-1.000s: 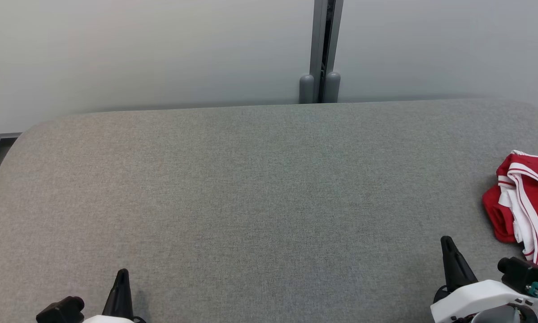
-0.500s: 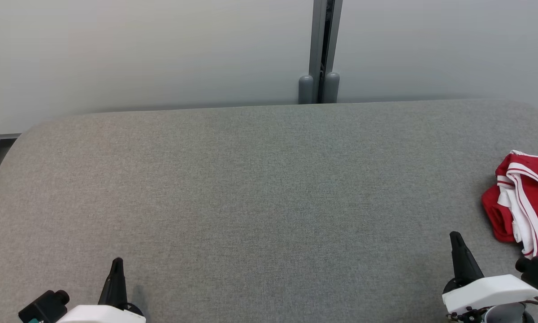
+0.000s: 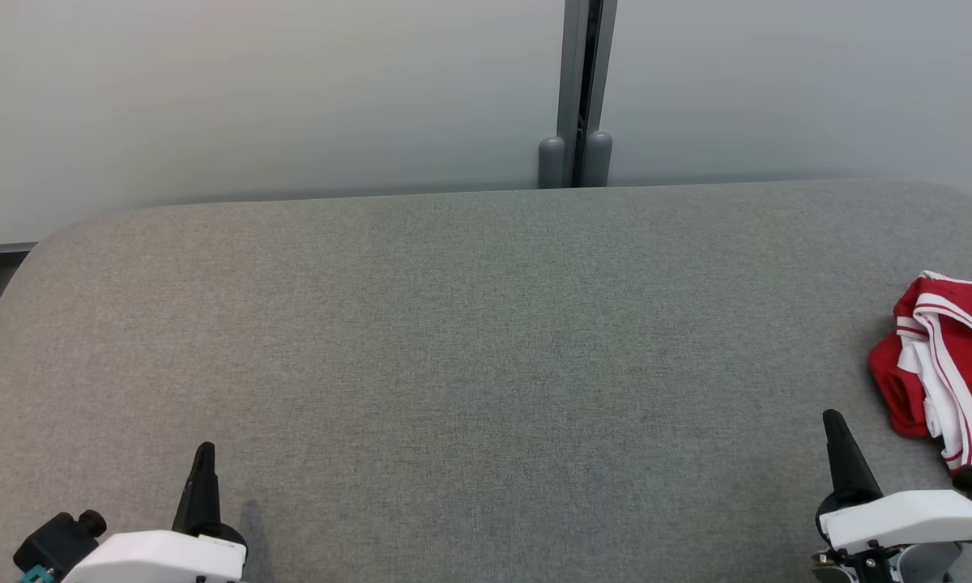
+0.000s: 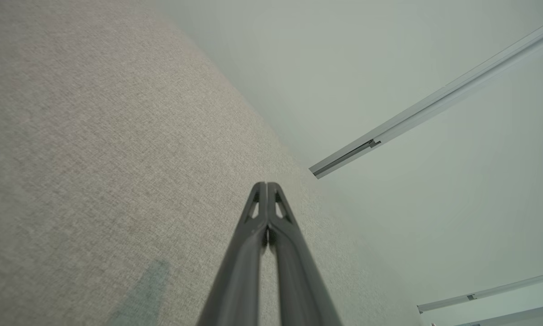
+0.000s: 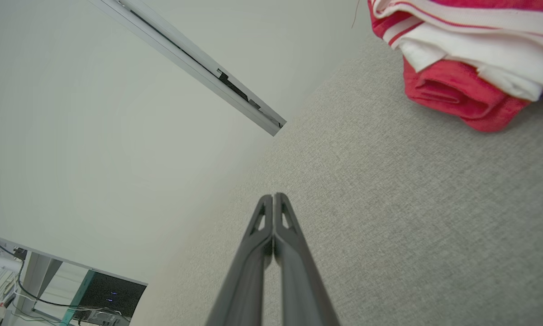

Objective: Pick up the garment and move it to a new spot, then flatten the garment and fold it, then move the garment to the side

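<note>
Left hand (image 3: 203,450) and right hand (image 3: 833,418), fingers pressed together, hold nothing over the table (image 3: 486,324); the garment (image 3: 944,356) lies near the right.

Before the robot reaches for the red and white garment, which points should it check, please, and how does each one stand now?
1. The garment lies on the table, apart from both grippers: ok.
2. Jaws of the right gripper open for a grasp: not ok, shut.
3. The left gripper holds nothing: ok, jaws shut.
4. Way from right gripper to garment free: ok.
5. Bare middle of the table for the new spot: ok.
6. Whole outline of the garment seen: cannot tell, cut by the head view's edge.
</note>
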You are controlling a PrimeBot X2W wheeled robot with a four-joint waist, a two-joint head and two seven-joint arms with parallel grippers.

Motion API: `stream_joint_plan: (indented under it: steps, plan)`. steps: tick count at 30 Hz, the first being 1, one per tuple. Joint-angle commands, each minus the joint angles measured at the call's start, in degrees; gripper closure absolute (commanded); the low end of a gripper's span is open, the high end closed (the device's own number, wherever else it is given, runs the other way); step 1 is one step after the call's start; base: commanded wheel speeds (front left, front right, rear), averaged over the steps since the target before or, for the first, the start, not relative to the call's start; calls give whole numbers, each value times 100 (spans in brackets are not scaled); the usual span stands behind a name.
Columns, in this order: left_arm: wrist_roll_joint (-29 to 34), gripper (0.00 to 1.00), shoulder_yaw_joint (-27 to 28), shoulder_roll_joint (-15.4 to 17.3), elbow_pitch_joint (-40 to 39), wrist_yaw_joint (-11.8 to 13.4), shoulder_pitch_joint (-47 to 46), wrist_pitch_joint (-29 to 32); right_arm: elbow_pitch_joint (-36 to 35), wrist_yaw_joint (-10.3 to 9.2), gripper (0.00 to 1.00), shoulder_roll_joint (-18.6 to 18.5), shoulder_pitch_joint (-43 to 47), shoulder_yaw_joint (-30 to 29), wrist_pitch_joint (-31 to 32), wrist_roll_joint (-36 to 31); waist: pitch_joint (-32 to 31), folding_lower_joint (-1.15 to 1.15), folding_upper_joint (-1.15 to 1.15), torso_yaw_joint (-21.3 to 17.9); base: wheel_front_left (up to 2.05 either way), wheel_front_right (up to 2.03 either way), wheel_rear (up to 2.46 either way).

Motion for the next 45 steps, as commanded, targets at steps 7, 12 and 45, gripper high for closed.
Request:
stream_joint_plan:
  steps: [7,12,45]
  plan:
    - [-558,100,66,47,-144,-72,-208,131,-179,1,100,-59,-108,-72,149,577,-4,0,0,-5,0,0,0]
    - [-873,100,89,52,-181,-102,-249,212,-228,1,100,-63,-111,-106,229,901,-7,0,0,-9,0,0,0]
    - [-2581,100,213,69,-392,-261,-427,658,-521,0,100,-88,-120,-290,684,2672,-26,0,0,-33,0,0,0]
